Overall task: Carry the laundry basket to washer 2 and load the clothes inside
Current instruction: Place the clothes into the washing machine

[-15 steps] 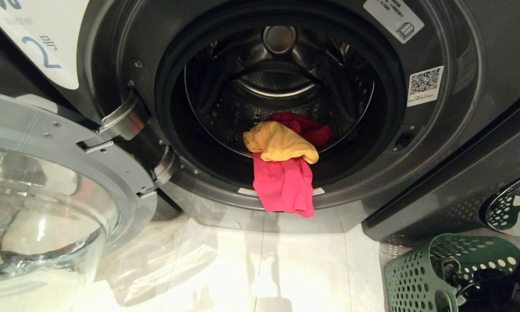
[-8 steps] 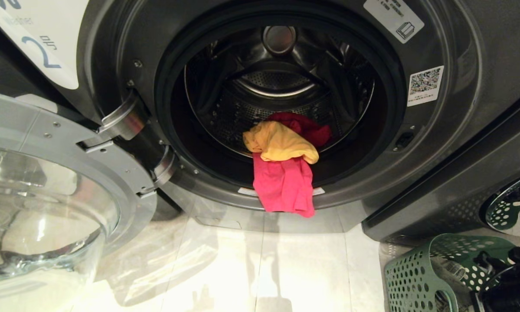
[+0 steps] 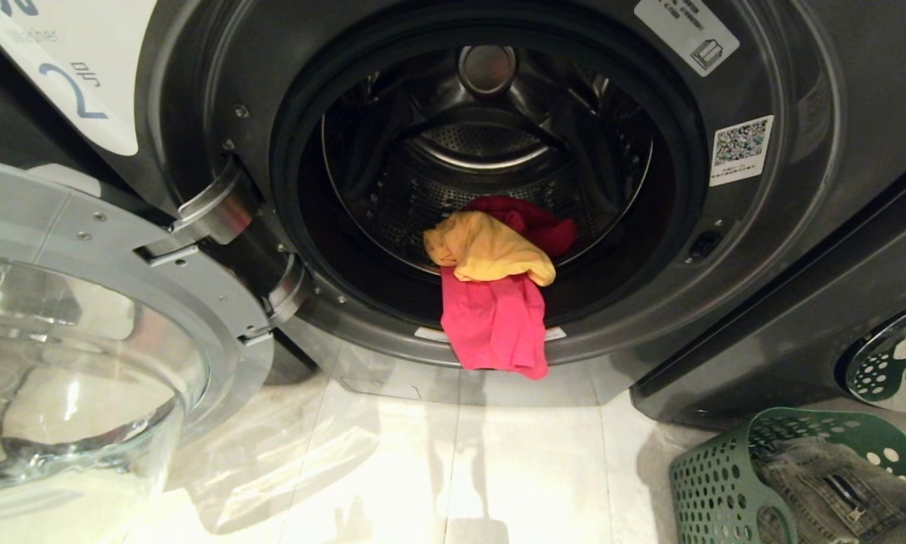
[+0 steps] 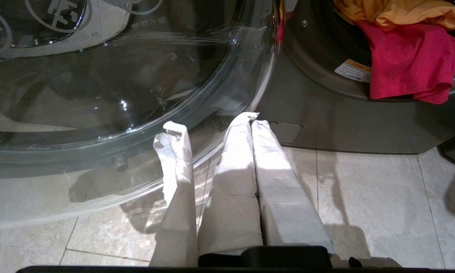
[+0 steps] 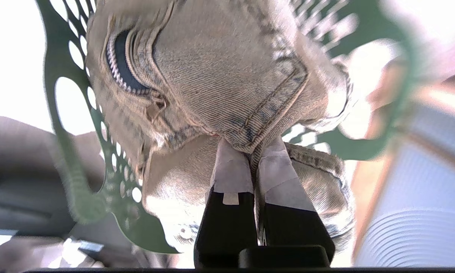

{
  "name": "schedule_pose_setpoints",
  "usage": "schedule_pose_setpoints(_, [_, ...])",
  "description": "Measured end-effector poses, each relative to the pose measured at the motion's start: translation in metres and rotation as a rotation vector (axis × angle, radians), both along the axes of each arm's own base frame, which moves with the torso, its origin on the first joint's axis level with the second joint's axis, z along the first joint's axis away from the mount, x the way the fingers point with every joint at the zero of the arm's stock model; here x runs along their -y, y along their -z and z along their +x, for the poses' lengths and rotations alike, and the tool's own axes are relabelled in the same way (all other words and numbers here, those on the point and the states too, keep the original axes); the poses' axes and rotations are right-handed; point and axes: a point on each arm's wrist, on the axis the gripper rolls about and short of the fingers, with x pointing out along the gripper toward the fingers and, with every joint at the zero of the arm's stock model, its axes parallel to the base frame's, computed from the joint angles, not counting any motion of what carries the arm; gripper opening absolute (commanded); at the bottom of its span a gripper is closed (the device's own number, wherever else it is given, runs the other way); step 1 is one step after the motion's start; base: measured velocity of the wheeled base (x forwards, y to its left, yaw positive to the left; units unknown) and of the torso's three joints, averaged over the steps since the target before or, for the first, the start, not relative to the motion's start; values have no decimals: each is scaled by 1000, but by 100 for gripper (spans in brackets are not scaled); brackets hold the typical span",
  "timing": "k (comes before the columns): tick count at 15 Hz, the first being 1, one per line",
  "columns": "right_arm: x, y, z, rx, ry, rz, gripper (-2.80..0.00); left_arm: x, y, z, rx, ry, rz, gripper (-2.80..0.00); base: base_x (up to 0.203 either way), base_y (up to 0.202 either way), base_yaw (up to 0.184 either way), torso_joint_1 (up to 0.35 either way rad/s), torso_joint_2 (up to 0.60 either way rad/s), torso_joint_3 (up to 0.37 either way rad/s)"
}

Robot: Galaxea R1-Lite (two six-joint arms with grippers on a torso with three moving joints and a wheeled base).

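Denim jeans (image 5: 219, 76) were pinched in the right gripper (image 5: 252, 151) w/ laundry basket (image 5: 71, 182) behind, arm gone from head view since a sec ago, next garment prob. bound for washer 2 (image 3: 800, 91).

Clothes (image 3: 494, 291) draped over washer 2 (image 3: 800, 227) rim

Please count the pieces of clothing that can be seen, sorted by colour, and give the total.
Pink-red: 1, the pink-red garment hanging over the drum's lip.
Yellow-orange: 1, the yellow-orange garment on top of it.
Faded denim: 1, the denim garment in the laundry basket.
Total: 3
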Motion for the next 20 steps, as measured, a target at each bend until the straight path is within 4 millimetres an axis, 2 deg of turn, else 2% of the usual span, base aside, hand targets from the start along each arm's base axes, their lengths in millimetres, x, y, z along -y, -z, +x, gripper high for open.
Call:
schedule_pose_setpoints(4, [-27,-58,-35,199,-70,-230,-280,0,0,0,0,-1,0,-280,0,0,0,0,0,0])
schedule_pose_setpoints(7, [-57,-92,-44,342,-283,-330,-280,0,0,0,0,0,0,-280,0,0,0,0,0,0])
schedule_pose_setpoints(11, [-101,-114,-46,484,-656,-320,-280,0,0,0,0,0,0,-280,0,0,0,0,0,0])
schedule_pose_setpoints(14, [-134,-125,-55,567,-917,-265,-280,0,0,0,0,0,0,-280,0,0,0,0,0,0])
schedule_pose_setpoints(17, [-158,-130,-64,604,-1032,-152,-280,0,0,0,0,0,0,-280,0,0,0,0,0,0])
schedule_pose_setpoints(20, [-176,-136,-53,656,-1026,-73,-280,0,0,0,1,0,0,-280,0,0,0,0,0,0])
